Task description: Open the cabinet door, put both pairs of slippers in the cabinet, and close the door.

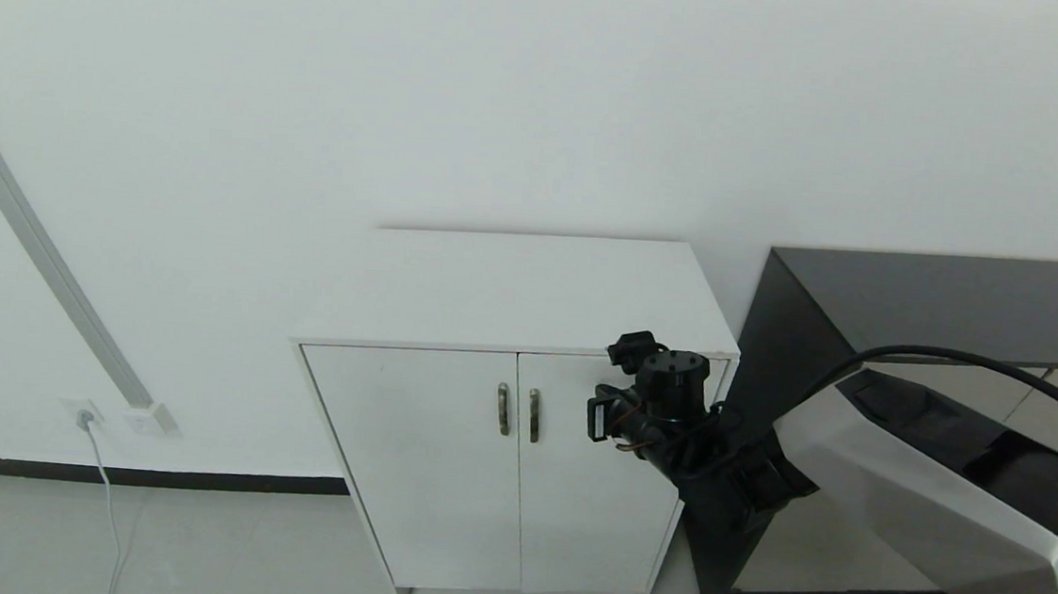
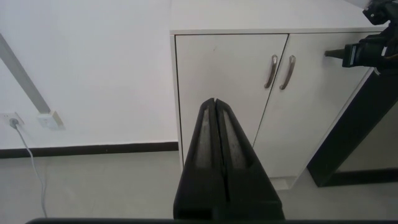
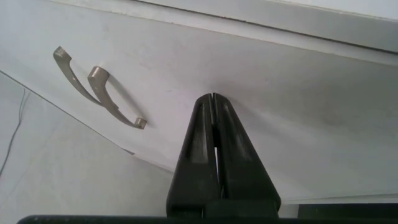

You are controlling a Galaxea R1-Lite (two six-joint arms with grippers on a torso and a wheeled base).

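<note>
The right arm [image 1: 929,489] covers part of the cabinet door [image 1: 569,508], and the black sideboard [image 1: 917,290] is cut off.

The right claw [image 3: 213,98] sits before the right cabinet door [image 1: 586,528], right of the handles [image 1: 534,415].

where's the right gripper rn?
Head view, right of centre: the right gripper is in front of the upper part of the right door, just right of its handle, jaws shut and pointing at the door face.

White wall [image 1: 507,97], grey floor [image 1: 216,551] (black skirting [image 1: 241,480] between).
</note>
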